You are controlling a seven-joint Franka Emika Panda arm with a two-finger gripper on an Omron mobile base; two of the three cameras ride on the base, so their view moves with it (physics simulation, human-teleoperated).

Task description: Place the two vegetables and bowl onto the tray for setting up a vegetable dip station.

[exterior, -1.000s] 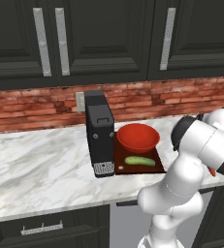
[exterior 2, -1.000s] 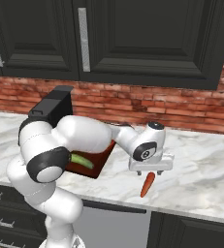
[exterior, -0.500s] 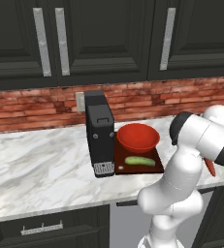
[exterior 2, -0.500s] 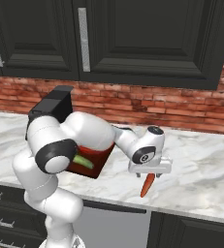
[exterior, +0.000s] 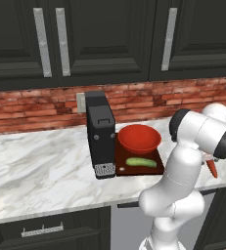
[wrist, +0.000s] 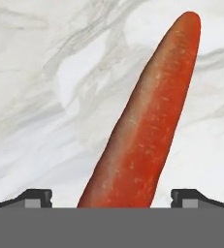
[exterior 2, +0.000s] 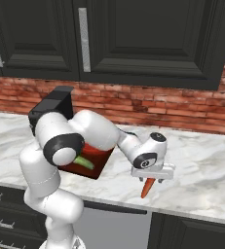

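The carrot [wrist: 147, 121] is slim and orange-red, smooth with faint flecks, its wide end down between the fingertips [wrist: 33, 196] and its tip pointing away over the pale marble table [wrist: 45, 72] in the hand view. From the right base view the end effector [exterior 2: 150, 176] is open around the carrot's thick end, the root below it, on the front part of the table — not lifted, still lying on the stone. In the left base view the carrot [exterior: 212, 168] shows as a red sliver just behind the arm's elbow, to the right of the tray [exterior: 122, 166]. The tray, a dark reddish-brown board, lies on the table against the black appliance [exterior: 101, 134]; the bright-red bowl [exterior: 139, 138] sits on its far half and the small green cucumber [exterior: 141, 162] lies on its near half, just in front of the bowl. From the right, the cucumber [exterior 2: 84, 162] peeks out beside the arm's shoulder. The carrot is well apart from the tray, on its right. Compared with a second ago the end effector has come down over the carrot, open and holding nothing — bowl, cucumber and tray lie as they did.
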